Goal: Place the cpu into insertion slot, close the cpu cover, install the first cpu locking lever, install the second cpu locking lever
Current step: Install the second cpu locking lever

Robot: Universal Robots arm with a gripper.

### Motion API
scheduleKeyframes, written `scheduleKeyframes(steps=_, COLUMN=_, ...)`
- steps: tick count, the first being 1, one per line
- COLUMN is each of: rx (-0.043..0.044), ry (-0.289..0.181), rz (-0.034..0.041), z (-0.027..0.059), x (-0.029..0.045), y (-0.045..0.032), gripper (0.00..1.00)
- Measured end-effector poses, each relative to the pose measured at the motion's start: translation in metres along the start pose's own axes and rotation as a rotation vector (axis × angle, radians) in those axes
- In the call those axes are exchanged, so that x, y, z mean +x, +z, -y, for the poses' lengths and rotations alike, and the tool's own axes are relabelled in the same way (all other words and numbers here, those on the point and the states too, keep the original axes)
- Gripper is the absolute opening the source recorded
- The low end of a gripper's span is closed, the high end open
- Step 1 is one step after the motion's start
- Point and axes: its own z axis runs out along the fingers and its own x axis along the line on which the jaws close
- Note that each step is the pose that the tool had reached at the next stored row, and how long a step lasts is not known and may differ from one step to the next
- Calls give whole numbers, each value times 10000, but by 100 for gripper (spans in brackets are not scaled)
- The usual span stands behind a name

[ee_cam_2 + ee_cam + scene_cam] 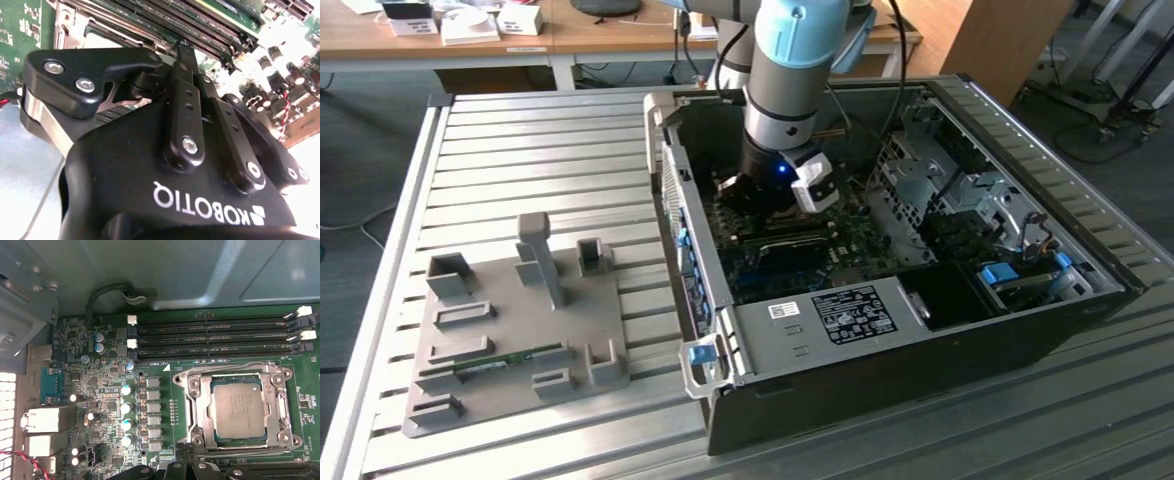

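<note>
In the first wrist view the cpu (237, 412), a silvery-grey square, lies flat in its socket on the green motherboard (100, 390). The cpu cover (199, 407), a metal frame with a square window, lies down around it. A thin wire lever (220, 371) runs along the socket edge beside the memory slots. My gripper (186, 462) sits at the opposite socket edge, its black fingertips (175, 465) together with nothing held. In the exterior view the gripper (763, 200) reaches down into the open computer case (881, 400). The second wrist view shows the gripper (181, 52) low over the board.
Memory slots (215, 332) lie just beyond the socket, and capacitors (127, 407) and rear ports (45, 420) stand to its side. The case walls and drive cage (947, 190) hem the arm in. A grey fixture (520, 330) rests on the slatted table at the exterior view's left.
</note>
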Motion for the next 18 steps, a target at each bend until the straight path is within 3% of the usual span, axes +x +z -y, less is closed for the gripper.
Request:
scheduleKeyframes(steps=5, rx=1, ry=0, rz=-1, z=-12, x=-3, y=-97, gripper=11)
scheduleKeyframes(steps=8, rx=-26, ry=1, rz=-1, z=-13, x=-3, y=-105, gripper=11)
scheduleKeyframes(steps=12, rx=-261, ry=11, rz=-14, z=-13, x=-1, y=-103, gripper=11)
scheduleKeyframes(steps=18, rx=-373, ry=6, rz=33, z=-6, x=12, y=-58, gripper=11)
